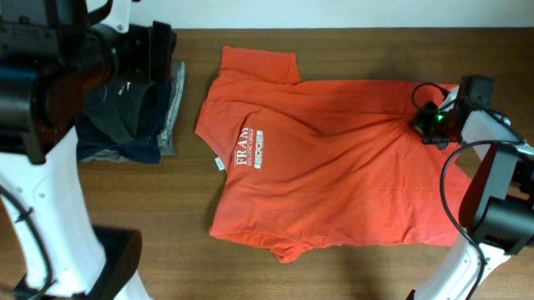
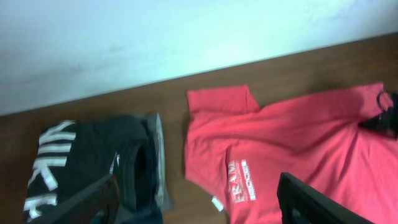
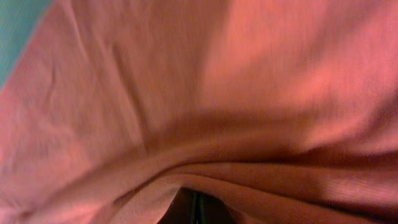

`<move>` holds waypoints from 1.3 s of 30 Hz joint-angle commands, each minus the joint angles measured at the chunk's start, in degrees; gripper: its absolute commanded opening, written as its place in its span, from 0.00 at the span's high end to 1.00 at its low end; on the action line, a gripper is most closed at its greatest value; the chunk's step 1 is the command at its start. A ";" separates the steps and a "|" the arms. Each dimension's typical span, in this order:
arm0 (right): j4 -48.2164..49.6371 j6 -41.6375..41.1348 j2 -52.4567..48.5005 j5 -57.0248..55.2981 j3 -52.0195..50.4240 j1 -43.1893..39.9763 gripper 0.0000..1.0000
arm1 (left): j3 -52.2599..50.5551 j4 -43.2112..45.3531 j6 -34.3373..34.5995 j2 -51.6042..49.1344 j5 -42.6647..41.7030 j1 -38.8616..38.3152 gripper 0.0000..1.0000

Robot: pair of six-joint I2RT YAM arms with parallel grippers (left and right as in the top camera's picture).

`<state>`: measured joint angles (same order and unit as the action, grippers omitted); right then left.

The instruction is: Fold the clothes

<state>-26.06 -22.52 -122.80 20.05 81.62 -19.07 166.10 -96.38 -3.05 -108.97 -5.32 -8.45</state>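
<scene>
**Shirt spread flat, right tool on the hem**

Shirt first: the orange-red T-shirt (image 1: 337, 179) lies open on the bench (image 1: 351, 282), chest up. Its neck points at the pile of folded garments (image 1: 130, 118) on the left and its hem runs off to the right. The white lettering (image 1: 249, 160) sits near the neck, easy to see from overhead and from the left wrist. One sleeve points to the far edge and one to the near edge.

Over to the right tool (image 1: 426, 122). It is down on the far corner of the hem, and creases fan out from it across the cloth. The right wrist view is almost all red fabric (image 3: 186, 93). A thick fold bunches over a dark sliver low in the middle, where the fingers meet, so the tool is pressed together on that fold.

The left tool (image 2: 198, 186) hangs high over the pile and the shirt's neck end with both dark fingers (image 2: 93, 200) spread wide and nothing between them. Below it, a black garment (image 2: 56, 168) with white letters tops the pile, just beside the shirt and not touching it.
</scene>
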 commanded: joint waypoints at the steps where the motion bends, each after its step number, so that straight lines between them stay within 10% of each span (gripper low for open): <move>1: -5.51 -0.28 -3.67 -3.85 9.05 -0.24 0.96 | -15.74 -0.33 -0.90 6.01 4.28 0.24 0.19; 10: -34.73 16.48 8.28 8.57 37.48 -3.19 0.61 | -47.89 -0.17 -0.24 17.07 2.80 0.24 0.21; 14: -40.19 16.57 19.89 8.20 39.47 -3.08 0.57 | -53.11 -0.33 -0.26 17.31 2.82 0.24 0.36; 21: -51.54 16.04 39.58 5.97 39.47 -3.08 0.44 | -53.62 -0.33 -0.22 30.32 0.09 0.24 0.22; 27: -69.18 17.40 42.40 3.28 36.61 -3.08 0.44 | -73.29 1.25 4.04 40.98 -5.55 0.24 0.23; 39: -61.16 23.69 42.42 3.85 7.32 5.90 0.44 | -122.31 44.11 6.34 37.48 -19.08 0.24 0.32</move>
<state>-90.08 -2.68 -81.12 23.79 93.51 -17.08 49.47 -60.69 1.63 -66.94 -21.82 -8.45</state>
